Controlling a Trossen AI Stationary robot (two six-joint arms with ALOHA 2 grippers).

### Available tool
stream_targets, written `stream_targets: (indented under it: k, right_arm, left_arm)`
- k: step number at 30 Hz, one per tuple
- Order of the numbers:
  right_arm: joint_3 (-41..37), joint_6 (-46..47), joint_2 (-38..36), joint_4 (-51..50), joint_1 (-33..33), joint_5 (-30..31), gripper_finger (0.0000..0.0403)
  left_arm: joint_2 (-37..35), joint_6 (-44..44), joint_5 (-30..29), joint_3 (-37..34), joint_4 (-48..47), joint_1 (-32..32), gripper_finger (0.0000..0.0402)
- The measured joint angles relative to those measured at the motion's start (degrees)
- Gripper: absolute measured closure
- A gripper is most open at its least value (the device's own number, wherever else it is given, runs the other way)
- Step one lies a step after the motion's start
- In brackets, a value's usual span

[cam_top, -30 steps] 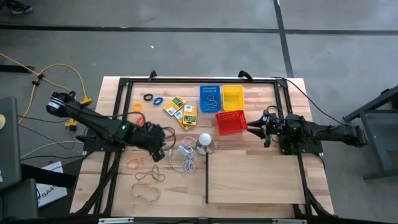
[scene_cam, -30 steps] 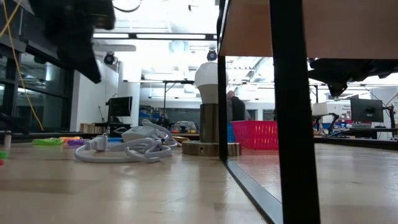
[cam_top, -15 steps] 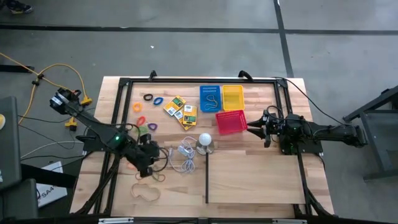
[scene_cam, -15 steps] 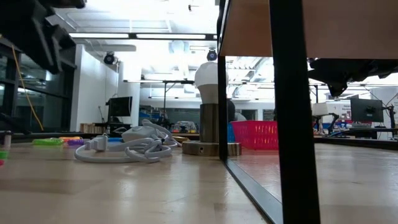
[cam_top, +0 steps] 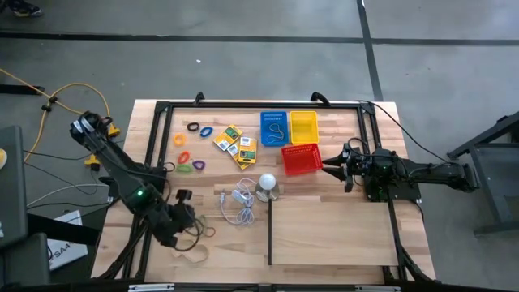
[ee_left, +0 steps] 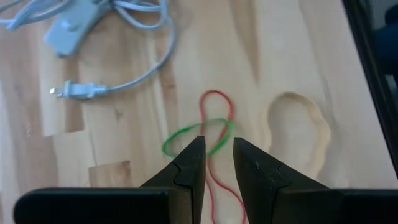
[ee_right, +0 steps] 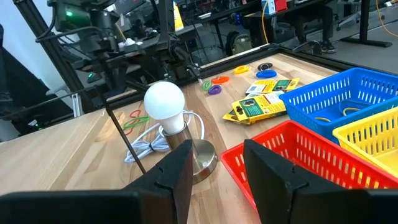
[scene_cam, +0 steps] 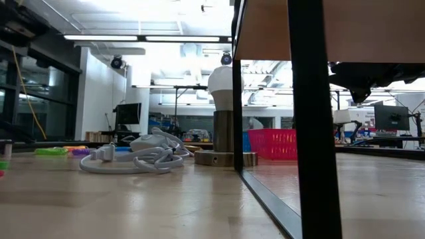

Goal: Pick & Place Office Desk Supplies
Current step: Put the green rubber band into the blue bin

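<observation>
Most of the sorting looks undone. Near the tabletop's left edge, toward its near corner, the left gripper (ee_left: 217, 163) hangs over a crossed pair of rubber bands, a green rubber band (ee_left: 194, 135) and a red rubber band (ee_left: 214, 124), its fingers set a narrow gap apart with the crossing just ahead of the tips; whether it has hold of either band I cannot tell. A tan rubber band (ee_left: 297, 134) lies just beside them, untouched. Farther toward the far edge, the coloured rings (cam_top: 188, 158) sit loose on the wood, and the yellow-and-green packets (cam_top: 236, 143) lie in a small cluster beside them. The coiled white cord (cam_top: 237, 200) and the white bulb (cam_top: 267, 182) stand near the middle.

At the middle of the far edge, the blue basket (cam_top: 273, 127) appears to hold a few thin bands; the yellow basket (cam_top: 303, 126) and the red basket (cam_top: 301, 159) show nothing clearly. The right gripper (ee_right: 212, 163) waits near the right edge, just beside the red basket, fingers apart and holding nothing.

The packets carry printing, but it is too small to read.
</observation>
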Motion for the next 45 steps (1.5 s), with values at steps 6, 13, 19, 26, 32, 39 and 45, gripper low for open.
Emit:
stream_targets:
  k: [6,13,19,26,32,39,45]
  right_arm:
    - [-0.01,0.00,-0.01,0.00,0.01,0.02,0.0272]
    - [0.00,0.00,-0.01,0.01,0.01,0.01,0.0272]
    - [0.01,0.00,-0.01,0.02,-0.01,0.02,0.0272]
    - [-0.01,-0.02,-0.01,0.01,-0.01,0.02,0.0272]
    - [-0.01,-0.01,0.00,0.01,0.01,0.00,0.0272]
    - [0.01,0.00,-0.01,0.00,0.01,0.02,0.0272]
    - [-0.01,-0.02,-0.01,0.01,0.01,0.01,0.0272]
  left_arm:
    - [3.45,0.12,0.03,-0.15,0.19,-2.00,0.0323]
    - [10.86,0.65,1.10,-0.15,1.95,-2.04,0.0323]
    - [15.52,2.93,1.26,-0.15,3.95,-2.04,0.0323]
    - [18.47,10.45,1.39,-0.15,6.03,-1.11,0.0323]
    - [19.48,19.74,5.78,-0.17,8.52,2.24,0.0323]
    - [19.45,24.14,8.64,-0.17,9.27,5.30,0.0323]
    - [19.45,23.90,9.37,-0.17,9.52,5.35,0.0323]
